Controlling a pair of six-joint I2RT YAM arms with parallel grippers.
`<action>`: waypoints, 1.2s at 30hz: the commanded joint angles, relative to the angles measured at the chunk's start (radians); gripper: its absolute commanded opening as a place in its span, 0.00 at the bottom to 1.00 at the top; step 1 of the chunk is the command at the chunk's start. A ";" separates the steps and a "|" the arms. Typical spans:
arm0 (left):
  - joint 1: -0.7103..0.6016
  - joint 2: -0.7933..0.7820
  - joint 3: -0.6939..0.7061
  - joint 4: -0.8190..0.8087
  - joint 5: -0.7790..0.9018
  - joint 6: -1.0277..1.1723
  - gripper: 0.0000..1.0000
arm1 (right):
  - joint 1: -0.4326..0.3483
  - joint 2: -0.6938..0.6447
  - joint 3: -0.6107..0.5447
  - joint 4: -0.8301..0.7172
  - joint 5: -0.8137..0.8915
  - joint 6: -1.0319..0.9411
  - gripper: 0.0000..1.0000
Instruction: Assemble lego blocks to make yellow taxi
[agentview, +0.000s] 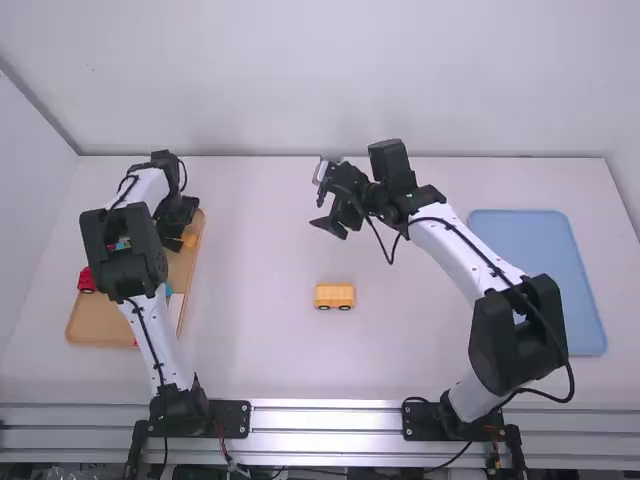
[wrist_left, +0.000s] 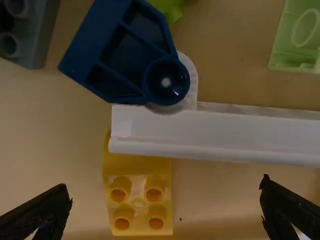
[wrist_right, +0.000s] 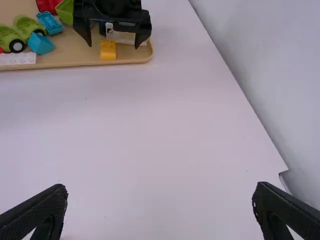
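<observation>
In the high view my left gripper (agentview: 180, 238) is over the wooden tray's far right part, at a yellow block (agentview: 189, 239). My left gripper (wrist_left: 166, 207) is open in its wrist view, the yellow block (wrist_left: 139, 202) lying between and below its fingers, beside a white piece (wrist_left: 215, 132) and a dark blue piece (wrist_left: 125, 55). Alone on the mid-table stands a yellow-orange car body (agentview: 334, 296) on wheels. My right gripper (agentview: 330, 228) is held over the far middle of the table; in its wrist view the right gripper (wrist_right: 160, 207) is open and holds nothing.
Loose blocks lie on the wooden tray (agentview: 88, 323), among them a red piece (agentview: 87, 281) at its left edge; green and light-blue pieces (wrist_right: 41, 43) show in the right wrist view. A blue tray (agentview: 540, 285) rests at the table's right side.
</observation>
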 joint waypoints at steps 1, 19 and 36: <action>-0.002 0.009 -0.036 -0.001 -0.012 -0.006 1.00 | 0.002 -0.005 0.007 0.000 -0.008 -0.002 0.99; -0.002 0.009 -0.038 -0.026 -0.016 -0.006 0.70 | 0.002 -0.005 0.007 -0.002 -0.005 -0.002 0.99; -0.002 0.009 -0.038 -0.008 -0.016 0.080 0.43 | 0.002 -0.005 0.007 -0.006 -0.005 -0.002 0.99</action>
